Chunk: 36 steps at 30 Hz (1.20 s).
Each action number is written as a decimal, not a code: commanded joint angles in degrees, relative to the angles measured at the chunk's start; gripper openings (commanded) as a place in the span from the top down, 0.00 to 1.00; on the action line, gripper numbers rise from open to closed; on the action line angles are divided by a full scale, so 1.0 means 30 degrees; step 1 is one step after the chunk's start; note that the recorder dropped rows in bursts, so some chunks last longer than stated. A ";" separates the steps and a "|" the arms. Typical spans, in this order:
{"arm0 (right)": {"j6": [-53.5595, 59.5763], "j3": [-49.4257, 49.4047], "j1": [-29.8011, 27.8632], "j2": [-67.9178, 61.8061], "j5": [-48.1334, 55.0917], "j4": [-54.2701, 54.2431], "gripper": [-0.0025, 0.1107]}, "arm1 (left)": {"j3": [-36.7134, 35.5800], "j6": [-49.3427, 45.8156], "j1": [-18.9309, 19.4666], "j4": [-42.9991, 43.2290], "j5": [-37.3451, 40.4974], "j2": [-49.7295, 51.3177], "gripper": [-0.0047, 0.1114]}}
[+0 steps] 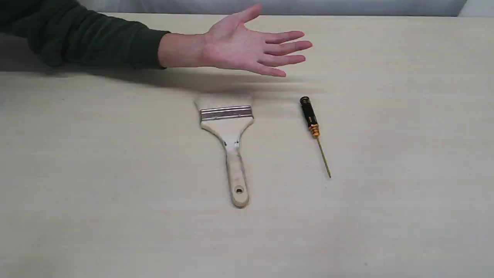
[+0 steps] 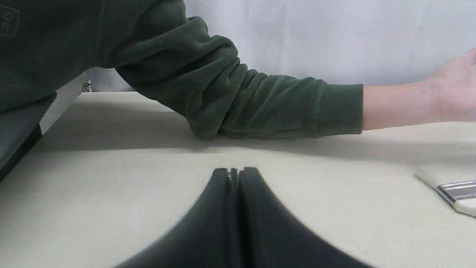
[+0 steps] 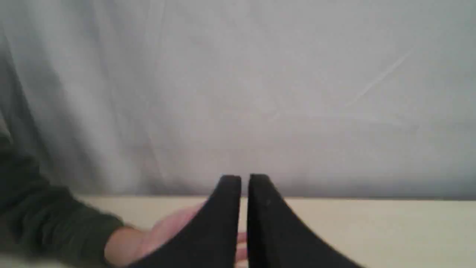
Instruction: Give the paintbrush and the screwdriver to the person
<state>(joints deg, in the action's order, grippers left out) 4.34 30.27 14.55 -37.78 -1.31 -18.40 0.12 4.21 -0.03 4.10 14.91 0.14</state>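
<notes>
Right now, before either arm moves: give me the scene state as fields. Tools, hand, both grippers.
person's hand: open, palm up, empty, held above the table on its far side
paintbrush: flat on table, bristles toward person's hand, handle end toward the camera
screwdriver: flat on table, right of paintbrush in exterior view, not touching it; black handle at far end, shaft tip near
left gripper: jaws together, holding nothing
right gripper: jaws nearly together, thin slit, holding nothing
handed over: nothing yet

Soft, even light fills the sharp exterior view; the person (image 1: pixel 239 48) throws a diffuse shadow onto the counter (image 1: pixel 115 173). The right wrist view is dimmer and blurred.
</notes>
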 commanded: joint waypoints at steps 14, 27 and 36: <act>0.2622 0.8522 0.1392 -1.5496 0.7671 0.1370 0.88 | -0.0039 0.0039 -0.0091 -0.0090 -0.0199 -0.0048 0.96; 0.1622 0.9404 0.1392 -1.9316 0.8380 0.2410 0.53 | -0.0039 0.0039 -0.0091 -0.0090 -0.0199 -0.0048 0.96; -0.0760 1.1893 0.1392 -2.2141 1.1148 0.5006 0.53 | -0.0039 0.0039 -0.0091 -0.0055 -0.0245 -0.0048 0.96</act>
<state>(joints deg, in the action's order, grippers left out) 2.93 64.87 18.69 -103.50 31.12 -4.62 0.12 4.21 -0.03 4.10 14.91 0.14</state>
